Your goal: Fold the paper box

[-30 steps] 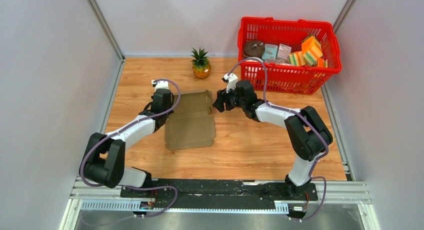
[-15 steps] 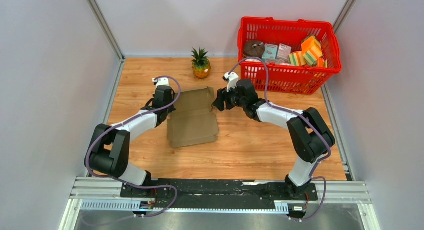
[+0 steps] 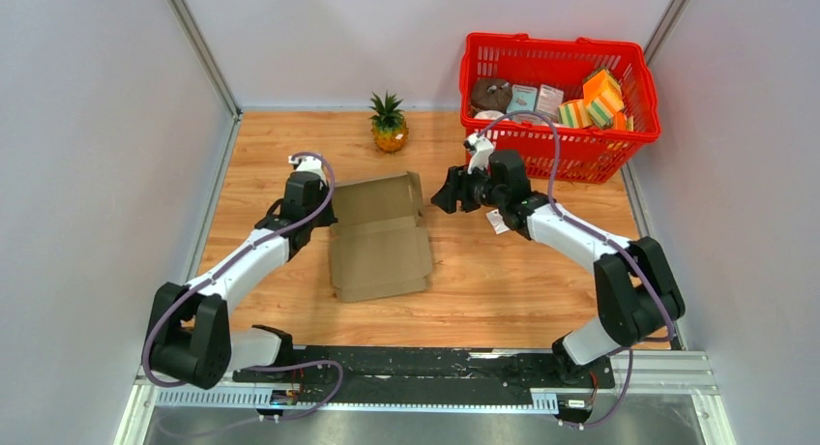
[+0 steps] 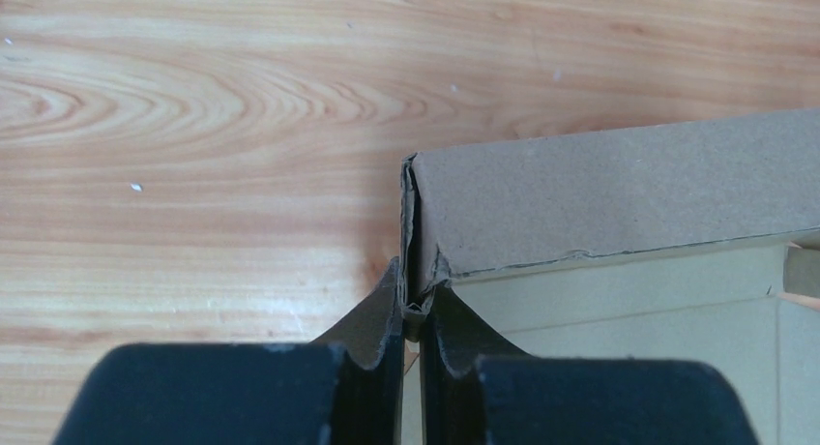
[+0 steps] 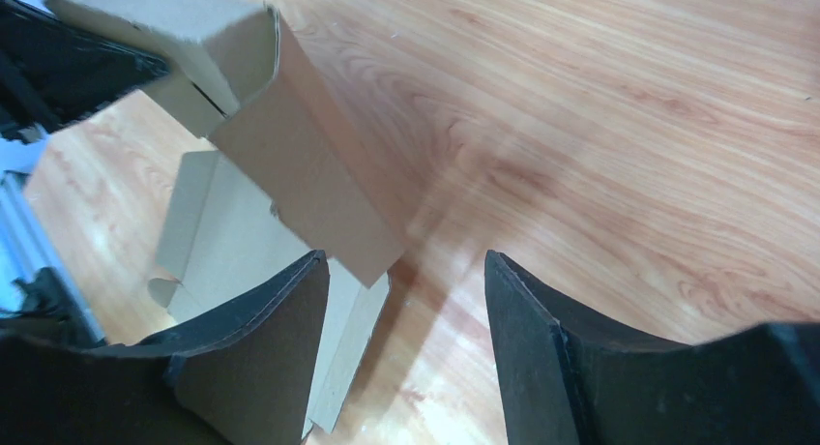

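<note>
On the table (image 3: pixel 503 281), paper box (image 3: pixel 379 244) runs near-to-far, left tool (image 4: pixel 414 310) pinching its corner, right tool (image 5: pixel 403 263) apart.

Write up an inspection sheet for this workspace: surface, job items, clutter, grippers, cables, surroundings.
Surface: wooden table, light grain.
Job's things: paper box, partly folded, far flap raised, between the arms.
Clutter: pineapple at the far edge; red basket of packages far right; white tag beside the right forearm.
Grippers: left gripper shut on the box's far left corner; right gripper open, holding nothing.
Cables: purple cables looped above each wrist.
Surroundings: pale walls on three sides; metal rail at the near edge.
</note>
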